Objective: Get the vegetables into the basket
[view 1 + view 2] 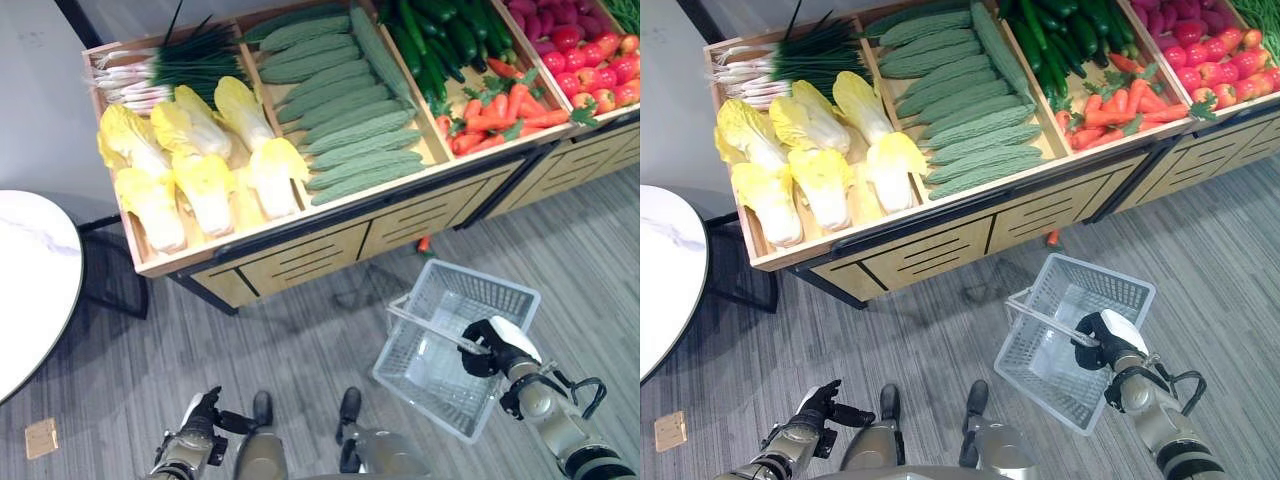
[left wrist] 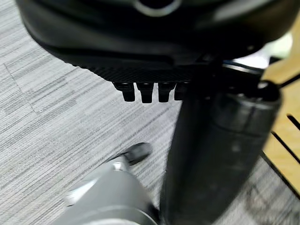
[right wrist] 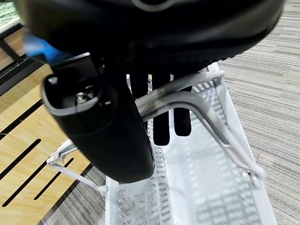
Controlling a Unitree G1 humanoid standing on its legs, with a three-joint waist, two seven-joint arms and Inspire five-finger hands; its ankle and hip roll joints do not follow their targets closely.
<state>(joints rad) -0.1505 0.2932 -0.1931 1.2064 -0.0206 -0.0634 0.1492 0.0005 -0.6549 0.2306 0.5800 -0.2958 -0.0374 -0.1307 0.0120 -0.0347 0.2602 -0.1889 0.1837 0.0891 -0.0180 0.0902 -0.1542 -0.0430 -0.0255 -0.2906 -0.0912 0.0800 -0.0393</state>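
Your left hand (image 1: 197, 415) hangs low near the grey floor, its fingers curled and holding nothing. To its right, your right hand (image 1: 497, 349) is curled round the plastic handle (image 3: 187, 101) of the white plastic shopping basket (image 1: 420, 372), which hangs beneath it. Ahead of both hands, yellow-white cabbages (image 1: 205, 165), bumpy green gourds (image 1: 350, 130) and orange carrots (image 1: 495, 115) lie in the wooden produce stand (image 1: 300, 255)

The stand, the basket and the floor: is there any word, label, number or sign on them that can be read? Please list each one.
None can be read.
The wooden stand bears only dark slots on its drawer fronts, no print.
The white basket, held at its handle by the right hand, shows no label.
The small tan square on the floor shows no legible marking.
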